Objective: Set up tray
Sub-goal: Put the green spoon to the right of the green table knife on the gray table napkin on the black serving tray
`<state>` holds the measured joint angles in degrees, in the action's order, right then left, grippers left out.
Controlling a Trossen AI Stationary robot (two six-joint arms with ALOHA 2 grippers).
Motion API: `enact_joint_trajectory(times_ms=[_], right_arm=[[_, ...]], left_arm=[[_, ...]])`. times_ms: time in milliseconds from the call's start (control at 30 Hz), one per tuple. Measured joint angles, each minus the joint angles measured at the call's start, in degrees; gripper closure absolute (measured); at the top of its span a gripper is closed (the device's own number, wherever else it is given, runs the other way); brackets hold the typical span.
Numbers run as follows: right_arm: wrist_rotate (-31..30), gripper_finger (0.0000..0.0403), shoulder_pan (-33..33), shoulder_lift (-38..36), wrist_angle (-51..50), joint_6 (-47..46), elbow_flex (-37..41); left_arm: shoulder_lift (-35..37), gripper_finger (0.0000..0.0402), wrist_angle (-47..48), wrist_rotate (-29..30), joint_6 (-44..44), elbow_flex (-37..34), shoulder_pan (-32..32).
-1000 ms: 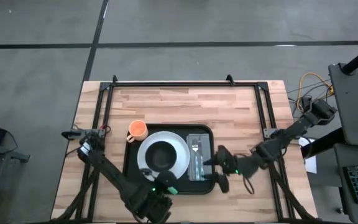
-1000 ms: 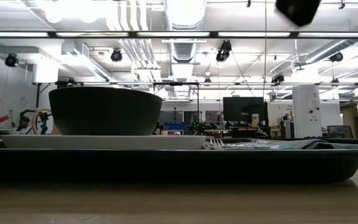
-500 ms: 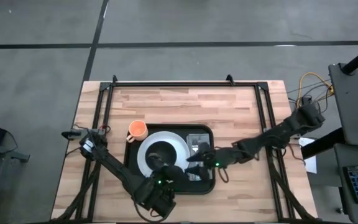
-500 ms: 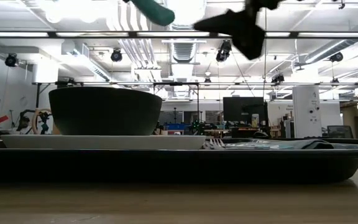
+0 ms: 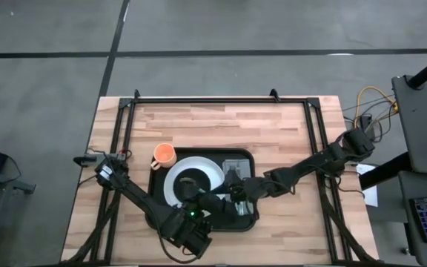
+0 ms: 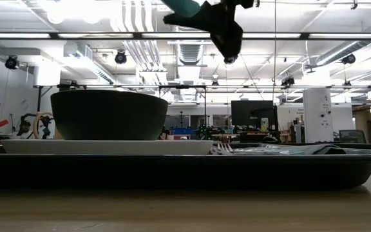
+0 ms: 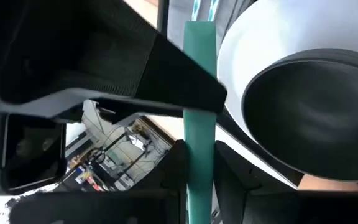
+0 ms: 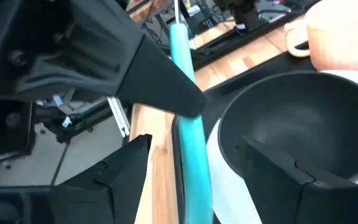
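Note:
The black tray (image 5: 156, 196) lies on the wooden table and fills the front of the low view (image 6: 172, 169). On it are a white plate (image 5: 210, 171) with a dark bowl (image 5: 191, 182) on top, and a grey napkin (image 5: 237, 164) with a fork (image 6: 223, 148). My left gripper (image 7: 199, 158) is over the tray's near part, shut on a teal utensil handle (image 7: 199, 93). My right gripper (image 8: 194, 171) is open, facing the left one, with a finger on each side of that handle (image 8: 185, 106) and apart from it. The utensil's working end is hidden. My left gripper pinches the teal handle (image 7: 199, 186) between its two fingers (image 7: 174, 171). The handle runs along the fingers and sticks out ahead of them. It is lifted clear, high above the tray (image 6: 183, 6). Which end of the utensil it has is hidden.
An orange cup (image 5: 164, 154) stands in the tray's far left corner. Black frame rails (image 5: 213, 100) run along the table's far edge and sides. Bare wood lies far of the tray and on both sides.
My right gripper has moved toward the table's left, from beside the tray's right rim to over the tray, up to the left gripper. My left gripper has shifted a little toward the far edge with the teal handle, which now shows at the top of the low view.

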<state>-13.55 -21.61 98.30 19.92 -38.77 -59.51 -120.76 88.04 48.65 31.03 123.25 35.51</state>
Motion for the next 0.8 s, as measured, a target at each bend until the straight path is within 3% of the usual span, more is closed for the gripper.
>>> enact_joint_trajectory(times_ms=[167,367,500,633,800], right_arm=[[-0.25,0.0215,0.41,-0.2,0.47,0.04,0.58],[0.77,0.0367,0.46,-0.22,1.14,1.81,0.68],[-0.87,0.0368,0.22,-0.92,1.19,2.21,0.82],[-4.45,0.0368,0.07,-3.21,1.68,0.69,3.12],[-8.77,0.0368,0.21,-7.24,1.38,-5.09,9.34]], left_arm=[[0.01,0.0369,-1.87,1.37,0.63,0.49,0.0],[0.01,0.0369,-3.1,1.25,2.44,0.45,-0.43],[0.1,0.0365,-2.48,4.24,0.09,0.45,-0.55],[2.15,0.0289,-2.39,7.83,-11.55,0.45,-0.57],[9.27,0.0182,1.72,10.46,-32.74,-0.5,-0.58]])
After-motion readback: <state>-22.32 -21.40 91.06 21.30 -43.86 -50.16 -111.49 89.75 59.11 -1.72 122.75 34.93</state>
